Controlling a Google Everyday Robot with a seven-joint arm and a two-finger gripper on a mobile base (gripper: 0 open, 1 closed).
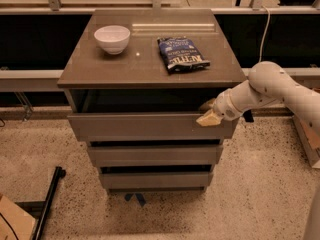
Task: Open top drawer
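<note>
The top drawer (pixel 145 125) is the widest grey-brown front, right under the cabinet's tabletop (pixel 150 64). It stands pulled out a little, with a dark gap showing above its front. My gripper (pixel 207 113) sits at the drawer front's upper right corner, its tan fingertips (pixel 209 118) hooked over the top edge. The white arm reaches in from the right.
A white bowl (pixel 112 38) and a dark blue chip bag (pixel 182 53) lie on the tabletop. Two narrower drawer fronts (pixel 155 155) sit below the top one. A black stand leg (pixel 47 203) lies on the speckled floor at lower left.
</note>
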